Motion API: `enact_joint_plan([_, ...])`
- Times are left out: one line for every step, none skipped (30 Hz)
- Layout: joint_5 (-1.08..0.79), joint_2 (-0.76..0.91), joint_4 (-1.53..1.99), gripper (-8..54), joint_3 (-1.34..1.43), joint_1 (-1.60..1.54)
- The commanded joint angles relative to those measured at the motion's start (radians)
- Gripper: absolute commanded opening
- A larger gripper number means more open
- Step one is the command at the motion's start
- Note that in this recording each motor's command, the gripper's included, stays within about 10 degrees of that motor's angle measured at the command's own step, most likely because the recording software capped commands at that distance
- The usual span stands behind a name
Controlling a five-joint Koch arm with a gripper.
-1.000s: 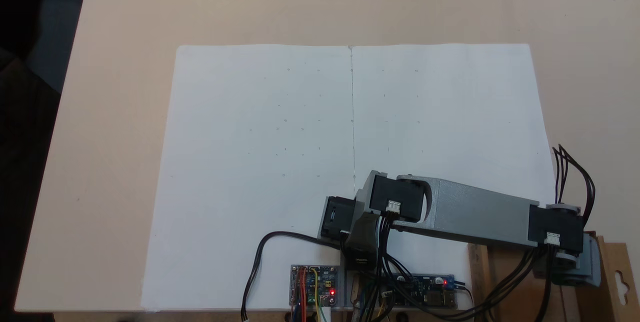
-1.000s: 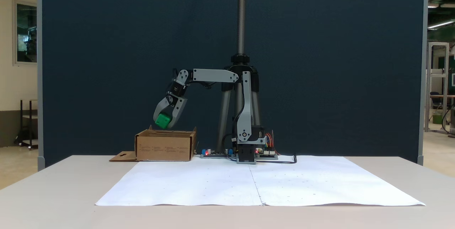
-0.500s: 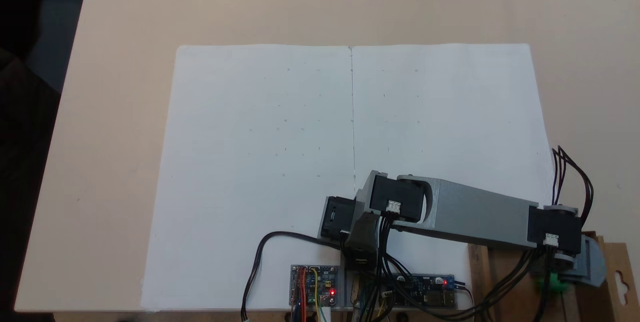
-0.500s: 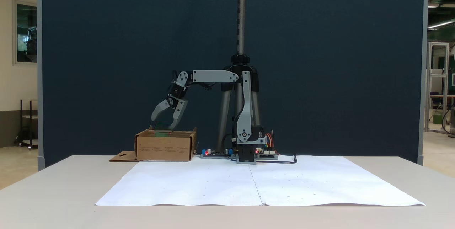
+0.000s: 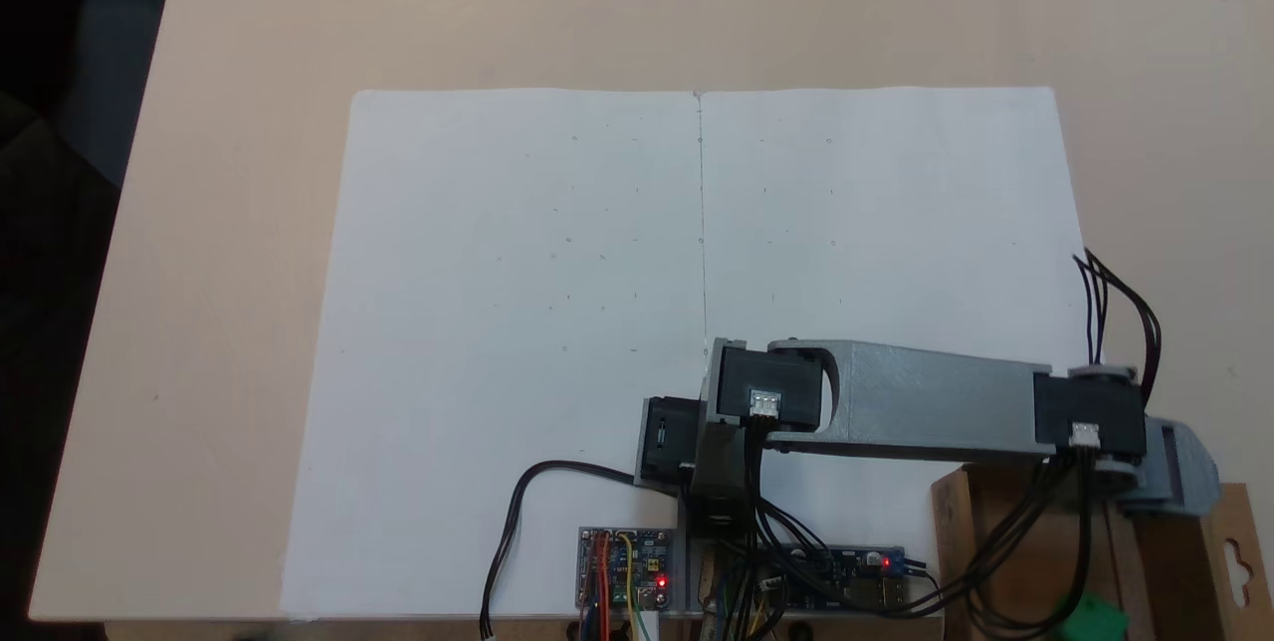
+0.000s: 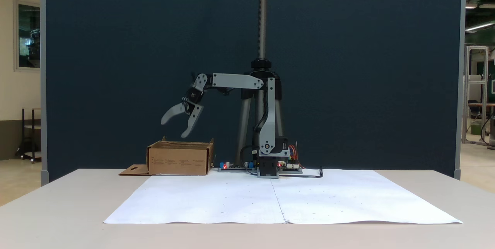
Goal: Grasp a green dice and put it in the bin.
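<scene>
Since a second ago the claw point(image 6: 174, 128) has let go of the green dice point(image 5: 1093, 618) and risen: then it held the cube just above the bin point(image 6: 180, 159), now its two jaws stand wide apart and empty, higher over the box. The forearm has also swung a little in the fixed view from above, so more of the bin's inside shows there. The dice now lies inside the bin, at the bottom edge of that view, partly behind the black cables point(image 5: 1035, 561). In the side-on fixed view the cardboard wall hides it, with the claw well above the rim. There is small print on the bin's front wall, too small to read. The flap with the hang-hole point(image 6: 133, 170) lies flat on the tabletop point(image 6: 58, 206) beside the box. The white paper sheet point(image 6: 278, 200) is bare.
</scene>
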Motion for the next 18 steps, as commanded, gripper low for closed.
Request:
enact_joint_plan([0.046,0.066,-0.06,40.3,-0.02,-0.032])
enact_joint_plan([0.1,0.089,-0.118,40.3,-0.021,-0.106])
enact_joint_plan([0.123,0.1,-0.156,40.3,-0.023,-0.144])
enact_joint_plan([0.146,0.109,-0.196,40.3,-0.021,-0.187])
enact_joint_plan([0.167,0.121,-0.236,40.3,-0.023,-0.233])
enact_joint_plan([0.178,0.127,-0.268,40.3,-0.023,-0.281])
enact_joint_plan([0.179,0.135,-0.306,40.9,-0.023,-0.33])
enact_joint_plan([0.181,0.14,-0.345,42.8,-0.023,-0.379])
enact_joint_plan([0.183,0.146,-0.383,43.2,-0.023,-0.426])
enact_joint_plan([0.181,0.146,-0.417,43.2,-0.023,-0.477])
enact_joint_plan([0.181,0.146,-0.452,43.2,-0.023,-0.528])
enact_joint_plan([0.181,0.152,-0.486,43.2,-0.023,-0.574])
enact_joint_plan([0.179,0.158,-0.499,43.2,-0.023,-0.624])
enact_joint_plan([0.179,0.164,-0.499,43.2,-0.021,-0.67])
enact_joint_plan([0.178,0.173,-0.497,43.2,-0.021,-0.718])
enact_joint_plan([0.178,0.175,-0.497,43.2,-0.021,-0.765])
enact_joint_plan([0.178,0.175,-0.497,43.2,-0.021,-0.816])
enact_joint_plan([0.175,0.178,-0.495,43.2,-0.018,-0.861])
